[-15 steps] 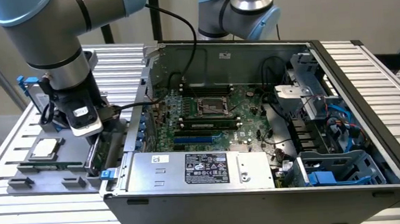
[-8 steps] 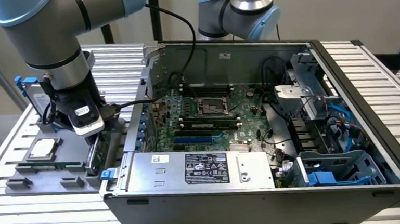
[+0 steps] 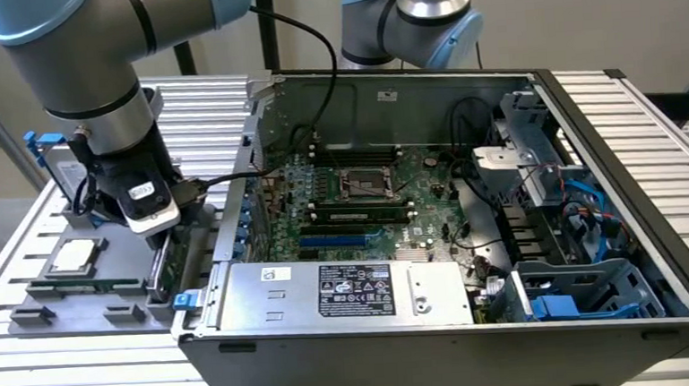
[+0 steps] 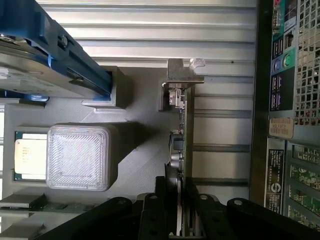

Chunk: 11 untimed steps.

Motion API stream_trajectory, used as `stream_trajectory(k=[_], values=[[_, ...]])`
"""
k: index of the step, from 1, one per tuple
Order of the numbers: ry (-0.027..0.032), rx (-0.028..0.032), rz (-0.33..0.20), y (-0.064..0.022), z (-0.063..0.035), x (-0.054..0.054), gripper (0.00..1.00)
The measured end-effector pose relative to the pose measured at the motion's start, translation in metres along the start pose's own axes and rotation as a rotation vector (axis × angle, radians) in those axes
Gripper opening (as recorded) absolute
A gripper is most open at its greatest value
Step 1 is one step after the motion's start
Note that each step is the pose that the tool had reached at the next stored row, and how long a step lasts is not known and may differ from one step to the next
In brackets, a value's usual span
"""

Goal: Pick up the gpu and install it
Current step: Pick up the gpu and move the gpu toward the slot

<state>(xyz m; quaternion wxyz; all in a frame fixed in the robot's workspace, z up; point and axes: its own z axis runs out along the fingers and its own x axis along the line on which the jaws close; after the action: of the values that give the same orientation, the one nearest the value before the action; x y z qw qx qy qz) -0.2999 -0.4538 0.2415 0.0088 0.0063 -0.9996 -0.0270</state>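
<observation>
Slatted metal desk (image 3: 45, 382) carries a grey parts tray (image 3: 40, 312) beside the open PC case (image 3: 449, 335). The gpu (image 4: 183, 125) stands on edge in the tray's holder, just beside the case wall, with its silver bracket (image 4: 182, 80) at the end away from the gripper (image 4: 179, 189). Jaws sit one on each face of the card with no gap visible, so this reads as clamped on the gpu's end. The card looks seated in the holder, not yet lifted.

The step in hand is the pick-up. Judgement calls for doing it well:
- Grip is near one end, so expect the bracket end to sag. Keep the hold firm and the card vertical.
- Pull straight out along the holder slot. Any twist likely binds it.
- Watch clearance to the case wall and the blue-railed hard drive (image 4: 45, 65) in the tray.
- Pressure belongs on bare board, not on components.
</observation>
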Motion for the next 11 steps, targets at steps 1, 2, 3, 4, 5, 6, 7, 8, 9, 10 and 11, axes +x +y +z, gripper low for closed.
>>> stream_trajectory(k=[1,2,3,4,5,6,7,8,9,10,11], values=[[0.0001,-0.0001,0.0,0.0001,-0.0019,0.0,0.0],[0.0001,-0.0002,0.0,0.0003,-0.0042,0.0,0.0],[0.0003,-0.0003,0.0,0.0004,-0.0068,0.0,0.0],[0.0003,-0.0005,0.0,0.0006,-0.0102,0.0,0.0],[0.0006,-0.0007,0.0,0.0008,-0.0139,0.0,0.0],[0.0006,-0.0008,0.0,0.0009,-0.0178,0.0,0.0],[0.0006,-0.001,0.0,0.0011,-0.0213,0.0,0.0],[0.0007,-0.0013,0.0,0.0012,-0.0258,0.0,0.0],[0.001,-0.0013,0.0,0.0013,-0.0304,0.001,0.0],[0.0011,-0.0015,0.0,0.0014,-0.0349,0.001,0.0],[0.0011,-0.0016,0.0,0.0014,-0.0395,0.001,0.0]])
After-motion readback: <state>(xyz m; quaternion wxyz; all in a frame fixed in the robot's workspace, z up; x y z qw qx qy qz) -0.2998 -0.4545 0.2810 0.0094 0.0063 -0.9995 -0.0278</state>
